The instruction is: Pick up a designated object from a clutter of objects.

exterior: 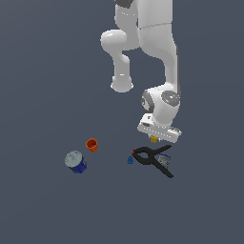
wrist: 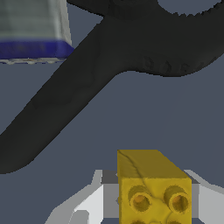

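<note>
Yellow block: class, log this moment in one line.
gripper: shut on yellow block | block: beside black clamp | phase: grasp

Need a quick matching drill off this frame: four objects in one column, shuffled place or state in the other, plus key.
Things:
1. yellow block
2. orange cup
3. blue-and-white can
4. tiny blue piece

Places or states:
A. furthest toward the exterior view's left
B. between the fingers of the gripper
C. right by the tip of the black spring clamp
D. standing alone, between the can and the clamp

Pairs: 1-B, 2-D, 3-A, 4-C
</note>
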{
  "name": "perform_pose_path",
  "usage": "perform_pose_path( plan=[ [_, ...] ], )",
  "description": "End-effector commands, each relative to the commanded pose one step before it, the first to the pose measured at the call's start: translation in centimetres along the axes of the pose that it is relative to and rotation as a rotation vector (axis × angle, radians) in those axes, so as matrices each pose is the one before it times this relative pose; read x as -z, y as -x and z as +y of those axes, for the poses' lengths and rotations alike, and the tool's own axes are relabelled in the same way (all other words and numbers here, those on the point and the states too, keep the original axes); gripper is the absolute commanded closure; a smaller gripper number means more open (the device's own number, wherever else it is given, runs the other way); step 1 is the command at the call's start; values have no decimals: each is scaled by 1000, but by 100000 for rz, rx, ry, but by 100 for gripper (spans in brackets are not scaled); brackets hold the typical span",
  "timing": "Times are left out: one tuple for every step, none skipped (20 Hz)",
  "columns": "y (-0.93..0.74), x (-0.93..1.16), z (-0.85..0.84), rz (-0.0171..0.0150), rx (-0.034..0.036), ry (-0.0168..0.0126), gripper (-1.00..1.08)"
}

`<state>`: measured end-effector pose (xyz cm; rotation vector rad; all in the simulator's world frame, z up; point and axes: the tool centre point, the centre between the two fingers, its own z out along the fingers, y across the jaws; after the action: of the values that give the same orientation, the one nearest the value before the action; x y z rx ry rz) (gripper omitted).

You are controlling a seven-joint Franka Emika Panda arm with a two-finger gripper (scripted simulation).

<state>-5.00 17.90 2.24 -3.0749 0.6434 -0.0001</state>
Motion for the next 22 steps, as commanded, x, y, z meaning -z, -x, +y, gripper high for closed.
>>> perform_pose_path(
  plan=[
    [-62, 96, 47, 15, -24, -5, 108],
    [-66, 130, 52, 0, 0, 0, 108],
    [-93, 182, 72, 0, 0, 0, 108],
    [-119, 234, 93, 0, 0, 0, 108],
    [-147, 288, 114, 0, 0, 0, 108],
    [-174, 343, 135, 0, 0, 0, 108],
    [-202, 398, 157, 0, 0, 0, 108],
    [-230, 454, 178, 0, 0, 0, 108],
    [-257, 508, 199, 0, 0, 0, 108],
    [-284, 560, 219, 0, 0, 0, 108],
    [-309, 611, 238, 0, 0, 0, 108],
    [-334, 661, 256, 0, 0, 0, 108],
    [-357, 708, 273, 0, 0, 0, 108],
    [-367, 750, 272, -38, 48, -32, 108],
    [-403, 800, 305, 0, 0, 0, 108],
    [-424, 845, 320, 0, 0, 0, 108],
    [-447, 889, 337, -29, 5, -39, 108],
    [-467, 931, 350, 0, 0, 0, 108],
    [-488, 973, 364, -40, 13, -55, 108],
    [-503, 1003, 373, 0, 0, 0, 108],
    [-511, 1018, 377, 0, 0, 0, 108],
    [-510, 1013, 376, -36, 12, -58, 108]
  ],
)
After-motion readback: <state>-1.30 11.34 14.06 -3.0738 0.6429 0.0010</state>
